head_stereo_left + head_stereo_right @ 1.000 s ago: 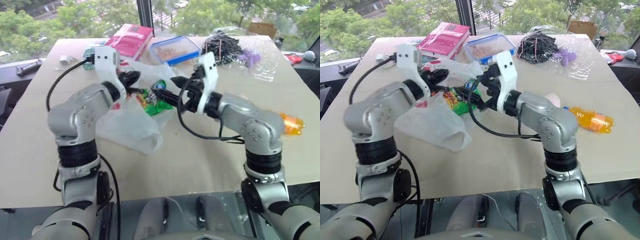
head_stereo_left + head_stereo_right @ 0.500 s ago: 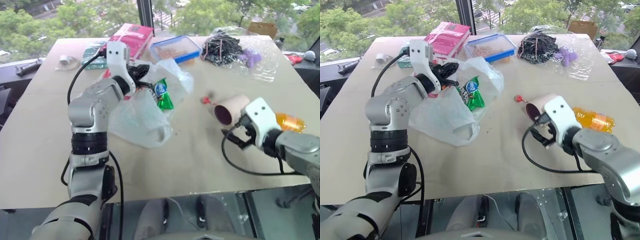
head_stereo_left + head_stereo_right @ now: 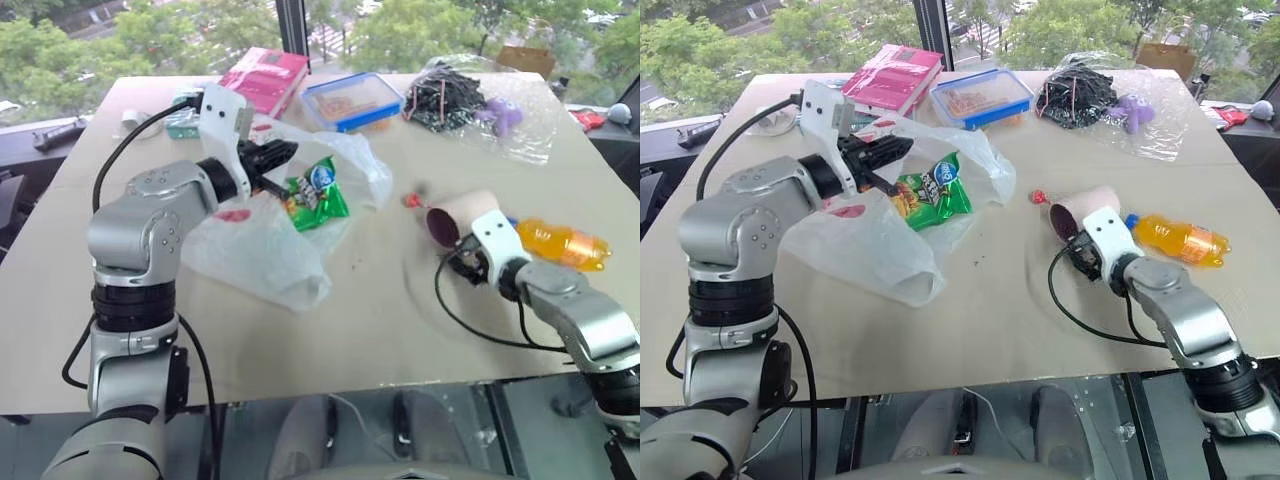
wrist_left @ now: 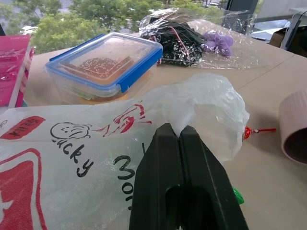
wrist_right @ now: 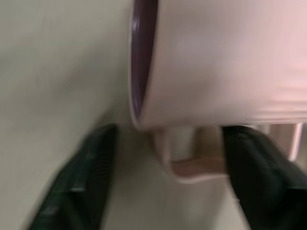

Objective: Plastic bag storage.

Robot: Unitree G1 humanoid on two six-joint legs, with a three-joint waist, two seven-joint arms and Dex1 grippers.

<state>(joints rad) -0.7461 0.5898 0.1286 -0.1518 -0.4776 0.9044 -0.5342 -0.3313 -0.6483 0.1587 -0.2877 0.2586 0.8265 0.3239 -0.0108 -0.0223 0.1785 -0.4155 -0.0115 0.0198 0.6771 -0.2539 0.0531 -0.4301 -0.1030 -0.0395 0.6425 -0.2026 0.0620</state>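
The plastic bag (image 3: 270,240) lies crumpled on the left half of the bench (image 3: 360,320), its far part lifted off the surface, with a green snack packet (image 3: 318,193) showing in its open mouth. The left gripper (image 3: 275,155) has its jaws pressed together, pinching the bag's thin film at the raised far edge; in the left wrist view the two black fingers (image 4: 165,163) meet with the film bunched between them.

On the right, a pink mug (image 3: 1085,208) lies on its side with its dark opening towards the left. The right gripper (image 3: 1078,257) sits low on its near side, jaws spread to either side of the mug's handle (image 5: 184,165) and not touching it. An orange drink bottle (image 3: 1180,240) lies just right of the mug, close to the bench's right edge.

Along the far edge stand a pink book (image 3: 265,78), a blue-lidded box (image 3: 350,98) and a clear bag of black items (image 3: 450,95). The near middle of the bench, between the bag and the mug, is bare surface up to the near edge.
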